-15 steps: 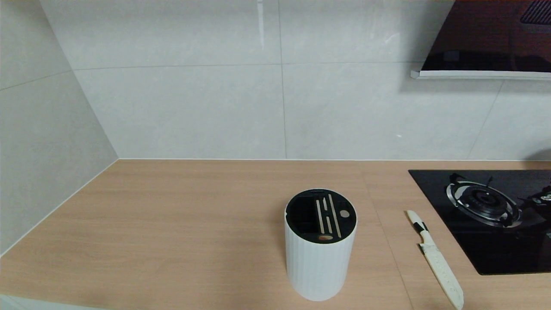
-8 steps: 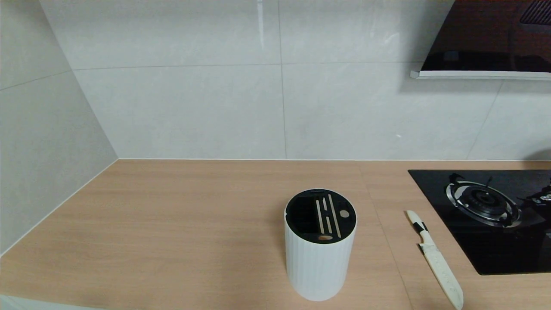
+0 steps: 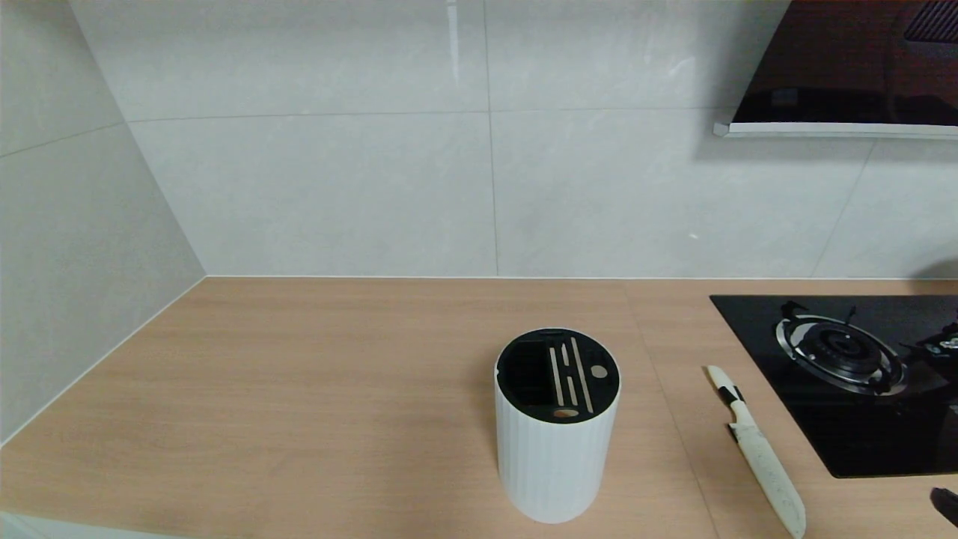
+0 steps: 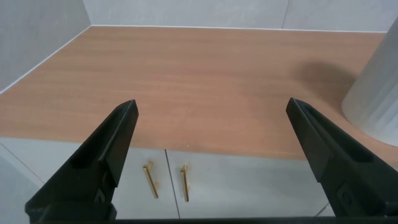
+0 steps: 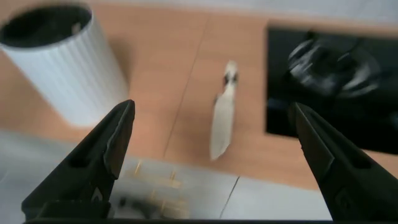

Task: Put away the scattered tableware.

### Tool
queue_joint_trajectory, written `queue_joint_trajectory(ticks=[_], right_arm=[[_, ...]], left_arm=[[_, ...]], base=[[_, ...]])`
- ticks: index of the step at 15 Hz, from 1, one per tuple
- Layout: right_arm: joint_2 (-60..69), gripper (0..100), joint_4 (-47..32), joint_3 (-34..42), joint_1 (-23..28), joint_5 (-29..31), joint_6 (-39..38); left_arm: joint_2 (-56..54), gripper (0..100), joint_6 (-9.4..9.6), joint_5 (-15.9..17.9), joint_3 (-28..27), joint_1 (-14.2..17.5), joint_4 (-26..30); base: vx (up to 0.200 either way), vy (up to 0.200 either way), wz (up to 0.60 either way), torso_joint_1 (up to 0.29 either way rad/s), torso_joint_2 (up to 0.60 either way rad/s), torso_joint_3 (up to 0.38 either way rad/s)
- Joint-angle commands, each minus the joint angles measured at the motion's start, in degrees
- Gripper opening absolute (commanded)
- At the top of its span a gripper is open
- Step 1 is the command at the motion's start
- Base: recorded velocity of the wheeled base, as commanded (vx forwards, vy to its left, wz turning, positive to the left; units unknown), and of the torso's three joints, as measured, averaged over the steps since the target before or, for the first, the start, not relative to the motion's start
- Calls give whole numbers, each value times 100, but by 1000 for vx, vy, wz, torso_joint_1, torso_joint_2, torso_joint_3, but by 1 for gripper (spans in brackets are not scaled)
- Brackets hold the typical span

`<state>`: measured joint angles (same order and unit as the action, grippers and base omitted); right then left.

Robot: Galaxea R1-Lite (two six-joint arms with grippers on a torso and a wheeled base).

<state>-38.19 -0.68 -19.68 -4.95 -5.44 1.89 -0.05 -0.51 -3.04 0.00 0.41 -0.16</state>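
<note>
Lying between holder [image 3: 552,464] and hob [image 3: 846,427], the knife [image 3: 756,453]; right jaws seemingly apart.

holder [image 3: 557,427]: on the desk [image 3: 337,389], near its front edge
knife [image 3: 756,449]: flat on the desk, between holder and hob [image 3: 846,389]
hob: desk's right end

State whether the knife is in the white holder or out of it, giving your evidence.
Out: the knife lies flat on the countertop, apart from the upright holder, beside the hob.

Bright, even light is filling the scene; glare is streaking the glossy grey wall tile [image 3: 452,45]; the cream-white knife [image 5: 222,118] is looking blurred.
</note>
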Motion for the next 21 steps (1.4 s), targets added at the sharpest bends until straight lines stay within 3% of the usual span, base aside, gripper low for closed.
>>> queue_joint_trajectory(ticks=[1, 4, 6, 8, 12, 21], right_arm=[[-2579, 100, 578, -485, -226, -28, -13], [-4337, 100, 1835, -493, -226, 87, -31], [-5418, 100, 2512, -564, -226, 676, -31], [-6165, 100, 3048, -520, -235, 886, -31], [-6939, 100, 3408, -511, -208, 930, -40], [-8318, 100, 5271, -485, 47, 948, -48]], left_arm=[[5, 100, -2, 5, 0, 2, -2], [5, 100, -2, -4, 0, 2, -2], [5, 100, -2, -4, 0, 2, -2], [5, 100, -2, -4, 0, 2, -2], [5, 100, -2, -4, 0, 2, -2], [5, 100, -2, 5, 0, 2, -11]], base=[[0, 0, 0, 0, 0, 0], [0, 0, 0, 0, 0, 0], [0, 0, 0, 0, 0, 0], [0, 0, 0, 0, 0, 0], [0, 0, 0, 0, 0, 0], [0, 0, 0, 0, 0, 0]])
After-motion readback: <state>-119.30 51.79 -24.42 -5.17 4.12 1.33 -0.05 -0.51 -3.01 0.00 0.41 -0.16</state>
